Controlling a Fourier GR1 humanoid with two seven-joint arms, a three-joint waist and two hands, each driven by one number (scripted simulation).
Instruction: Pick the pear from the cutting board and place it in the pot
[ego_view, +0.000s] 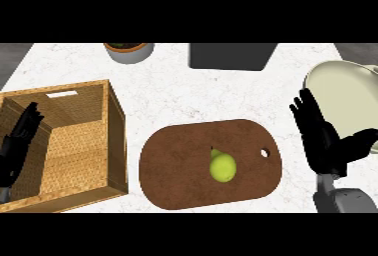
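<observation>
A yellow-green pear (223, 167) lies near the middle of the dark brown cutting board (177, 170), stem end pointing away from me. The cream pot (343, 92) stands at the right edge of the counter, partly cut off by the view. My right hand (319, 136) is open, fingers straight and pointing up, between the board's right end and the pot, touching neither the pear nor the board. My left hand (18, 142) is open at the left edge, over the left part of the basket, holding nothing.
A wicker basket (111, 135) sits left of the board, close to its edge. A grey planter (131, 51) and a dark grey box (230, 56) stand along the counter's far side. White marbled counter shows between them and the board.
</observation>
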